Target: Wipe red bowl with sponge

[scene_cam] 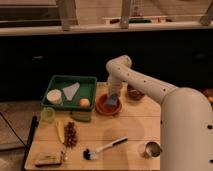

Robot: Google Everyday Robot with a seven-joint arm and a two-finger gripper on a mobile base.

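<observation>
Over the far middle of the table (125,131), the gripper (112,96) is lowered into the red bowl (102,106), and the sponge (113,101) appears to be clamped between its fingers. The sponge is seen at the very tip of the gripper, set into the bowl's hollow toward its 2 o'clock side. The bowl is placed just beside the green tray (75,81) at its 9 o'clock, with a smaller dark bowl (135,94) near at 2 o'clock.

Trouble is judged most likely from the bowl being shallow and held down by nothing. If the wipe is pushed sideways with too much force, the bowl could be slid against the tray or the dark bowl. If pressure is put close to the rim, it could be tipped. The sponge is small, so it could be twisted out of the grip by hard rubbing, and the bowl would then be scraped by bare fingers.
</observation>
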